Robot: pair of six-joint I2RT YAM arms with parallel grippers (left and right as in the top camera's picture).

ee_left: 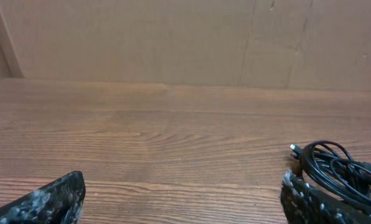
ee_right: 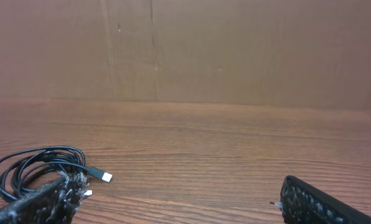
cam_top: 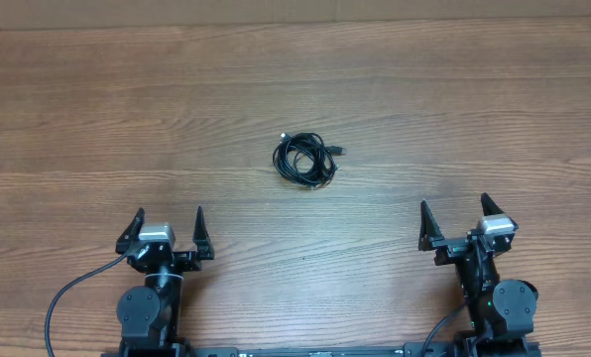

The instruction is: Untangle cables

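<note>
Left arm: base at the near edge of the table, left of centre, wrist pointing toward the far side.
Left fingers: spread wide apart, nothing between them. In the left wrist view only the two tips show at the bottom corners, with bare wood in the gap.
Right arm: base at the near edge, right of centre, wrist pointing the same way.
Right fingers: spread wide apart and holding nothing. In the right wrist view the tips sit at the bottom corners, with bare wood between them.
Cable bundle: black cable in a loose, overlapping coil, lying flat on the table. It is beyond both arms, roughly midway between them, and well apart from both sets of fingers.
Cable bundle, left wrist view: seen at lower right, behind the right-hand fingertip, which hides its near part.
Cable bundle, right wrist view: seen at lower left, its near edge hidden by the left-hand fingertip.
Connector: a light-tipped plug on a short free end, sticking out of the coil on its right side and resting on the wood.
Number of cables: cannot be told from the coil.
Wall: brown board standing upright at the far edge of the table.
</note>
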